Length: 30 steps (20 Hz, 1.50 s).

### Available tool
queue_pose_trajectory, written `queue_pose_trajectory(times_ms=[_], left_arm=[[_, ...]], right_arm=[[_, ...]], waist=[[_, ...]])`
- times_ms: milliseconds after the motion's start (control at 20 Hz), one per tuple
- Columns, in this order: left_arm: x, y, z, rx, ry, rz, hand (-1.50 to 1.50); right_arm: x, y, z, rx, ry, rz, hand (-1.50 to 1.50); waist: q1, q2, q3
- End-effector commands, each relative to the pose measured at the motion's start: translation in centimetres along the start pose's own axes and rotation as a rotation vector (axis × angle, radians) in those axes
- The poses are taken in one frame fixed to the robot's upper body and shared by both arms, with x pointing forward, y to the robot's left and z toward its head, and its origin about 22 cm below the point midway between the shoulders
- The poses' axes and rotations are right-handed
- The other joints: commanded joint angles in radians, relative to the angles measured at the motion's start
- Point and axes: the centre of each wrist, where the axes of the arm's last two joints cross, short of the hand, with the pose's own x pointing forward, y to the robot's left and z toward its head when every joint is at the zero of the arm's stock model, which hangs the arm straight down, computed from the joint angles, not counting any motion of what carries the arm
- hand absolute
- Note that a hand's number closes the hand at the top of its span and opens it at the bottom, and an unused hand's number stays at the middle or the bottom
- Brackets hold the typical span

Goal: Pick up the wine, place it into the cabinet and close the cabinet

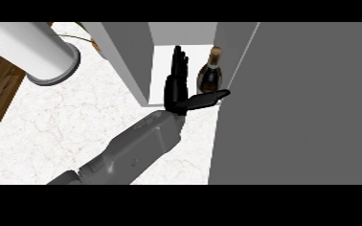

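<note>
The wine bottle (210, 74), dark with a tan foil neck, stands upright inside the open cabinet (129, 62), on its white floor near the right side. My left hand (175, 90) comes in from the lower left and sits at the cabinet's opening, just left of the bottle. Its fingers are straight and point into the cabinet. The thumb sticks out to the right below the bottle's base; whether it touches the bottle I cannot tell. The cabinet door (297, 105) is a large grey panel swung open at the right. My right hand shows nowhere.
A white cylinder with thin green leaves beside it stands at the upper left on the marble counter (78, 119). A strip of brown wood (7, 84) runs along the far left edge.
</note>
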Motion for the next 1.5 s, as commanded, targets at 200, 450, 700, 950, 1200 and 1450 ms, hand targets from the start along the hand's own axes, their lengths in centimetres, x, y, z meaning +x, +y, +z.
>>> queue_pose_trajectory(times_ms=[200,450,700,950,1200,1450], left_arm=[[-0.6,0.0,2.5,-0.008,-0.040,0.009,-1.50],[0.7,2.2,4.1,-0.082,-0.051,0.023,-1.50],[1.9,3.5,5.0,-0.160,-0.050,0.036,-1.50],[4.9,4.5,7.7,-0.228,-0.046,0.035,-1.50],[6.4,9.8,8.2,-0.256,-0.039,0.035,-1.50],[8.6,10.0,9.8,-0.350,-0.039,0.073,-1.50]], right_arm=[[0.1,-1.9,-0.4,-0.034,-0.004,0.014,-1.50],[0.2,-0.3,0.0,-0.026,0.021,0.005,-1.50],[-0.8,-1.4,-0.1,-0.038,0.001,0.029,-1.50],[0.4,-2.0,0.7,-0.041,0.012,0.075,-1.50],[0.8,-1.6,0.5,0.018,0.019,0.015,-1.50],[1.8,-2.4,1.5,0.189,-0.001,0.126,1.50]], waist=[[0.015,-0.002,0.000],[0.031,-0.007,0.000],[0.029,-0.006,0.001],[0.033,-0.008,0.001],[0.031,-0.006,0.000],[0.027,-0.006,0.001]])
